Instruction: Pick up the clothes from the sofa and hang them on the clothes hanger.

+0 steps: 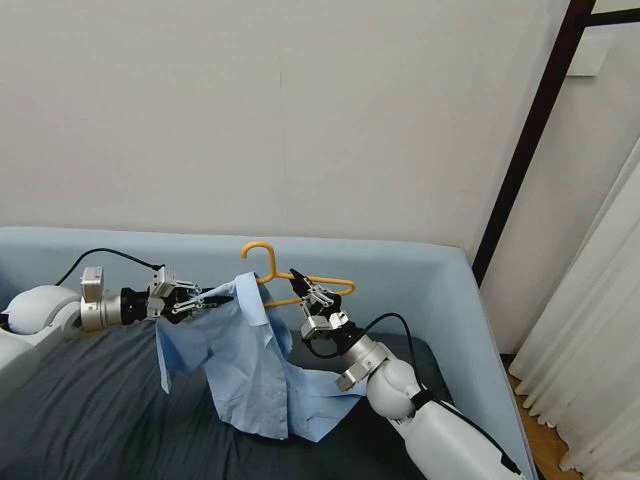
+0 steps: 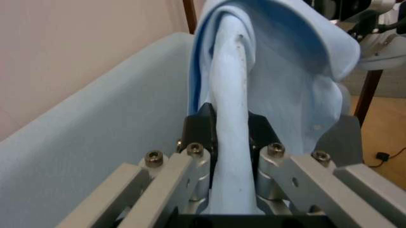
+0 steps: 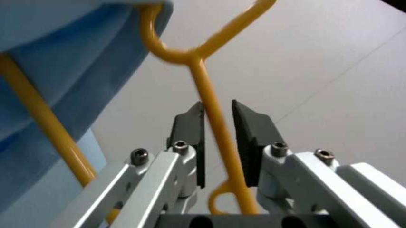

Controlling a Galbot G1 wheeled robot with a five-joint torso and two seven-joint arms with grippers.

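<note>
The left gripper [image 1: 195, 298] reaches in from the robot's left above the sofa [image 1: 420, 270], its fingers [image 2: 198, 130] clamped together on a rolled fold of the light-blue shirt [image 1: 250, 375]. In the left wrist view the fabric runs straight up between the two black pads, which press it from both sides, and spreads into a wider sweep of cloth beyond.

The right gripper [image 1: 312, 296] rises from the lower right and is opening around the yellow hanger [image 1: 262, 250] in front of the sofa back. In the right wrist view its fingers [image 3: 190, 142] stand close on either side of a thin rod of the hanger. The rod passes between the pads, one pad against it and a narrow sliver of gap beside the other.

The shirt hangs between the two grippers. Its upper edge is stretched from the left fingers toward the hanger, where the collar end drapes over the arm nearest the left gripper. The rest falls in loose folds onto the dark seat cushion [image 1: 90, 410]. The hanger's hook stands upright, clear of the cloth, and its other arm is bare.
</note>
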